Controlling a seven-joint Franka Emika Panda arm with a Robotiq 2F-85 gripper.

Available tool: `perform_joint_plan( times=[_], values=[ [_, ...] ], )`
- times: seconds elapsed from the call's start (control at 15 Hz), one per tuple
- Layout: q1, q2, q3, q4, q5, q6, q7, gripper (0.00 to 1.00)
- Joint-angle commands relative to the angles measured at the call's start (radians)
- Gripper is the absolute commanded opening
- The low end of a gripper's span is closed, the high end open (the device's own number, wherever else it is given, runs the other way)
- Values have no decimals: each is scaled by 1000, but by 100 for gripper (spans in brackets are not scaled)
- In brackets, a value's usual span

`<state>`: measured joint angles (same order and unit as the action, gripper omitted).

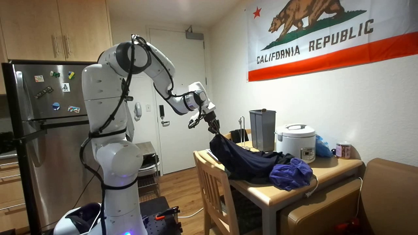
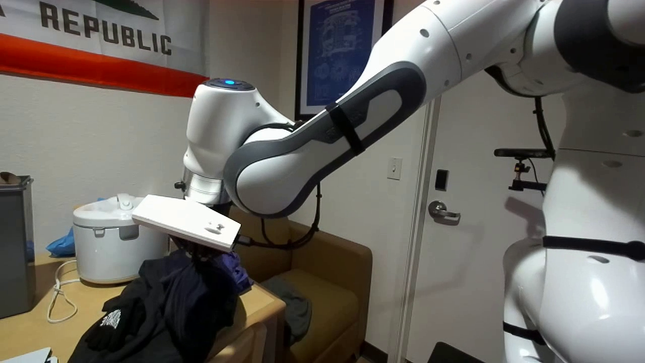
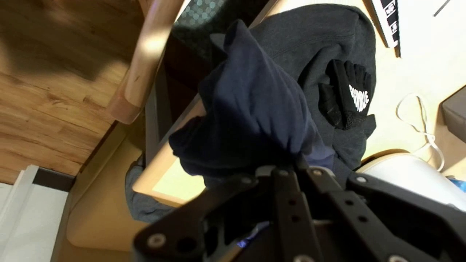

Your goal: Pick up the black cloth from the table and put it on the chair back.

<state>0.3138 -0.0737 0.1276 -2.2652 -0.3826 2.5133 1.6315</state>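
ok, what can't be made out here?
Black cloth: pinched part hidden by the gripper in the wrist view.
Chair back: cut off by top edge in wrist view.
Flag: cut off by top edge in both exterior views.
Poster: print too small to read in an exterior view.

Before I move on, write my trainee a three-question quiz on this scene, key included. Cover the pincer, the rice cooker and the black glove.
1. True or false: in an exterior view, the pincer is shut on the dark navy cloth.

2. Choose: the rice cooker has its lid
A, raised
B, closed
C, missing

3. Fill in: in the wrist view, the black glove carries lettering that is ____ in color.

Key: 1, true; 2, B; 3, white.
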Motion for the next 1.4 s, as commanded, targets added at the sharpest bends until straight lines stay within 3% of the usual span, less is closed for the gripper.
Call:
perform_joint_plan(
  times=[0.0,0.53,1.33],
  values=[
    [-54,-106,68,-76,7,-29,39,1],
    [-99,-197,156,-128,52,-43,20,1],
    [-93,-159,240,-58,59,-57,-25,1]
  ],
)
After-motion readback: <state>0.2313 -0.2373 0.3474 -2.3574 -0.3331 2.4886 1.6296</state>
